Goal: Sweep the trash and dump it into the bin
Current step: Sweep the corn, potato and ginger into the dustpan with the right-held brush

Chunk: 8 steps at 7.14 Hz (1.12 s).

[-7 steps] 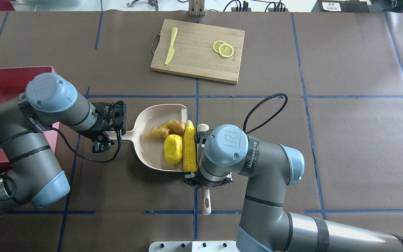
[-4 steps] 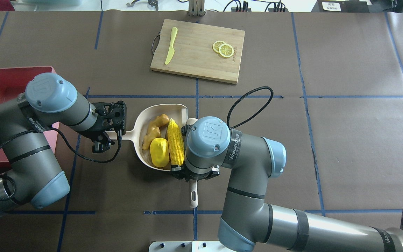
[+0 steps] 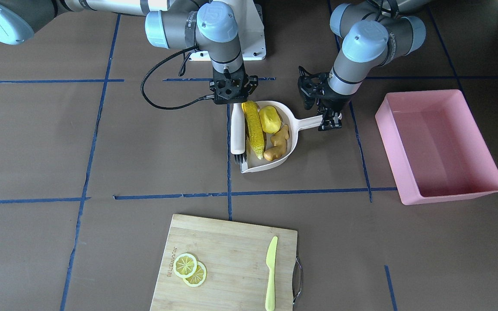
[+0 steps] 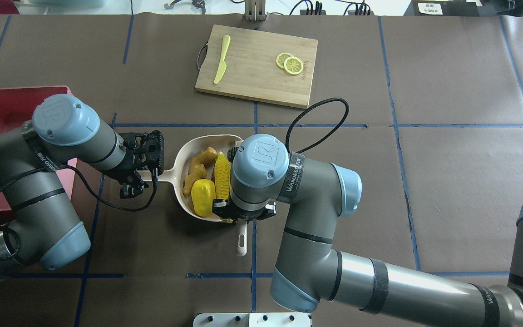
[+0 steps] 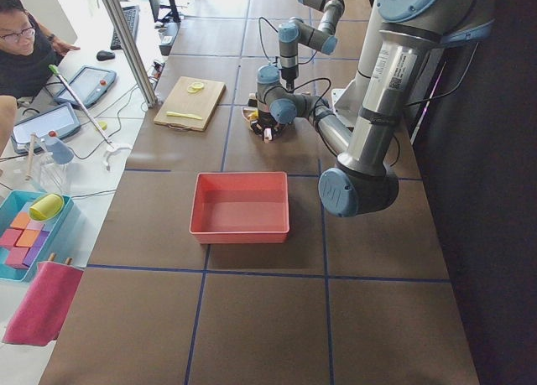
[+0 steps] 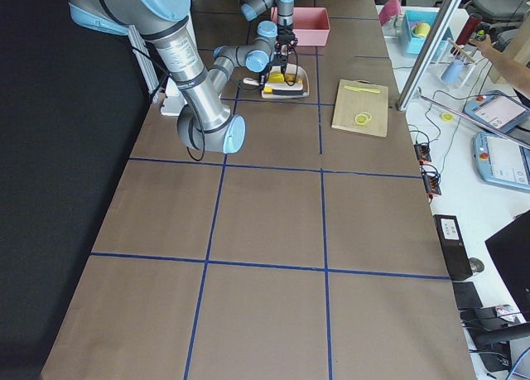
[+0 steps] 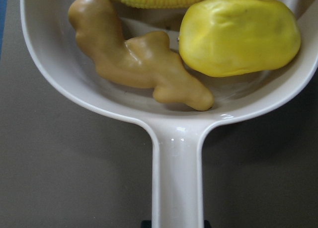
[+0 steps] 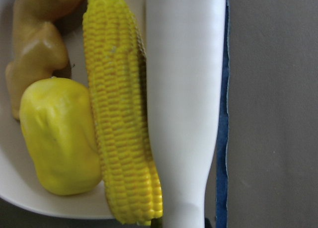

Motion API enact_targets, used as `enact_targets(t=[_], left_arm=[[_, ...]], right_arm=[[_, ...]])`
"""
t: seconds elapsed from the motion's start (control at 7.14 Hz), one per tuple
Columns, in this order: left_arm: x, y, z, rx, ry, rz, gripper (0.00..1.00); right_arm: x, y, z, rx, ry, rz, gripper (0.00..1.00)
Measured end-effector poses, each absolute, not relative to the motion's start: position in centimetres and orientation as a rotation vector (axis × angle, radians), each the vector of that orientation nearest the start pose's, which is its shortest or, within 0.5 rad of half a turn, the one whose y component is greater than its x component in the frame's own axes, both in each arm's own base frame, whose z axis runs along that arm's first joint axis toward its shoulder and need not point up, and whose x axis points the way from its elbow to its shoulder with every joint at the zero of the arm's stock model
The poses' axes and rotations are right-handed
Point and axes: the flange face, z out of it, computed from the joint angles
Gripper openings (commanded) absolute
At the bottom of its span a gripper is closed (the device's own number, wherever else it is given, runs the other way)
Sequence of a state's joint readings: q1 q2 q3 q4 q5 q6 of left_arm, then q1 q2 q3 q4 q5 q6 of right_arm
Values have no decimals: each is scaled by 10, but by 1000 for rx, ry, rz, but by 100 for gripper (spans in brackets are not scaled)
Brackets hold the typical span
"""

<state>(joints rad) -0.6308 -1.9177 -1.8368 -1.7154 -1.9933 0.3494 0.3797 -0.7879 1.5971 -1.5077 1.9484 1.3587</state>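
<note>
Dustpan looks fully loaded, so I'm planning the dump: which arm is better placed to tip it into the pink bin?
Left. The left gripper holds the dustpan by its handle, and the bin sits on that side. The right gripper holds the brush at the pan's mouth.

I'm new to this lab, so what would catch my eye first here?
A beige dustpan mid-table holding corn, a yellow lump and ginger, with the right gripper holding a white brush alongside the corn. The left gripper grips the pan's handle; a pink bin sits beside that arm.
</note>
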Motion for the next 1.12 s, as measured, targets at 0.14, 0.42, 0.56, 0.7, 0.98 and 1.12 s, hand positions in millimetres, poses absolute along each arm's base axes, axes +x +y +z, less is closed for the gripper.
enact_targets(t=[0.14, 0.42, 0.56, 0.7, 0.98, 1.12], left_arm=[[430, -429, 334, 645, 663, 1353, 5], [430, -428, 332, 626, 689, 1295, 4], [431, -426, 330, 607, 718, 1270, 3], [431, -424, 329, 587, 754, 1253, 2], [430, -423, 328, 581, 788, 1235, 2], [429, -423, 326, 593, 798, 1228, 0]], right_arm=[[-618, -352, 160, -91, -930, 1, 2], [-617, -352, 159, -98, -928, 13, 2], [-616, -352, 159, -101, -927, 17, 2], [-614, -353, 158, -101, -928, 22, 2], [-603, -356, 158, -111, -918, 36, 2], [-596, -359, 157, -116, -914, 43, 2]])
